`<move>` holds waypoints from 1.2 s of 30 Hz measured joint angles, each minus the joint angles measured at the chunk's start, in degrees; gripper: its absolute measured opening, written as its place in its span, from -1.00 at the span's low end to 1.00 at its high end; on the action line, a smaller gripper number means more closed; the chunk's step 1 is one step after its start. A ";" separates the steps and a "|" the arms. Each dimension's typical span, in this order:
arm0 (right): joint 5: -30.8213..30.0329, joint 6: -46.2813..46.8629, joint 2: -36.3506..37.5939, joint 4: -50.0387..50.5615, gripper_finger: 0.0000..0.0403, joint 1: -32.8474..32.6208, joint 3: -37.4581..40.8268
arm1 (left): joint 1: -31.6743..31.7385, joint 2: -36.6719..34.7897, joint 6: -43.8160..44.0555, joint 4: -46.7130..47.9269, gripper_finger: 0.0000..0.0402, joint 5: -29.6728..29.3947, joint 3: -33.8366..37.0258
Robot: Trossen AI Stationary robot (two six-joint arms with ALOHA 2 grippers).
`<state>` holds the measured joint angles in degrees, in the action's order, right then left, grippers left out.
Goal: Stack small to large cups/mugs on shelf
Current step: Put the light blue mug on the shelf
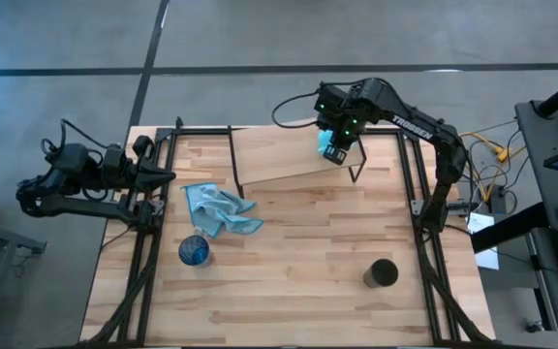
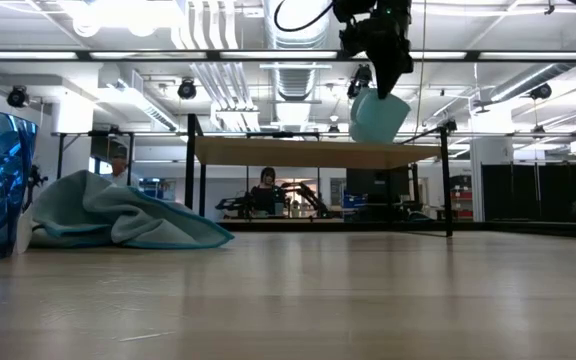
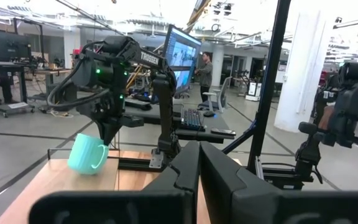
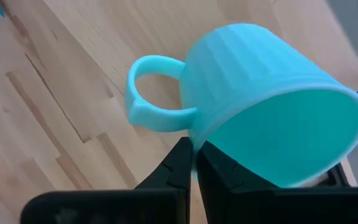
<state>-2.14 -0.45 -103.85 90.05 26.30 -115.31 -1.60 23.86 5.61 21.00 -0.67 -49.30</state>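
Observation:
A teal mug (image 2: 378, 116) hangs tilted over the right end of the shelf (image 1: 279, 153), a light board on thin black legs. My right gripper (image 2: 388, 78) is shut on the mug from above. The translucent blue glass cup (image 1: 194, 251) stands on the table near its left edge. Toward the near right stands the black cup (image 1: 381, 273). At the table's left edge my left gripper (image 1: 170, 175) is shut with nothing in it, pointing level across the table. My right gripper pinches the mug's rim wall (image 4: 199, 138) right beside the handle (image 4: 151, 93), one finger inside the mug and one outside. The fingers point down from above. The mug hangs tilted below them, its mouth toward the gripper, clear of the shelf.
A crumpled light blue cloth (image 1: 219, 208) lies on the table between the shelf and the blue glass cup. Black frame rails (image 1: 153, 223) run along the table's left and right edges. Bare wood lies in the middle and near part of the table.

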 joint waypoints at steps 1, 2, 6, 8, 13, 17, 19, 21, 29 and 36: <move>-0.01 -0.02 0.00 0.01 -0.93 -0.02 -0.65 | 0.02 0.00 0.00 0.02 -1.00 0.00 0.00; 0.01 -0.04 0.00 -0.01 -0.93 -0.02 -1.39 | 0.00 0.04 0.00 0.00 -1.00 -0.02 0.00; 0.00 -2.12 0.00 -0.02 -0.93 -0.02 -4.62 | 0.01 0.04 0.00 0.02 -1.00 -0.01 0.00; -0.02 -3.64 0.00 -0.21 -0.93 -0.02 -6.17 | 0.02 0.04 0.00 0.02 -1.00 0.00 0.00; 1.06 -2.90 0.00 -0.47 -0.93 0.01 -8.09 | 0.00 0.16 0.00 0.04 -1.00 -0.90 0.00; 1.29 -2.27 0.00 -0.08 -0.93 0.01 -7.77 | 0.02 1.82 0.07 1.19 -1.00 -5.33 0.03; 1.30 -1.06 0.00 0.01 -0.93 0.01 -7.22 | 0.02 3.19 0.04 1.06 -1.00 -6.74 0.04; 1.29 -0.90 0.00 -0.03 -0.93 0.01 -6.83 | 0.02 4.39 0.02 0.54 -1.00 -7.41 0.04; -4.55 -1.08 -0.16 -0.03 -0.93 0.03 -6.30 | 0.02 5.61 0.04 0.06 -1.00 -7.37 0.04; -3.29 0.47 -0.98 -0.07 -0.93 -0.15 -4.35 | 0.02 2.91 0.09 -0.02 -1.00 -7.34 0.04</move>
<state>-5.43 0.01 -104.84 89.97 26.15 -119.66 -1.58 26.77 5.69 20.97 -8.01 -49.25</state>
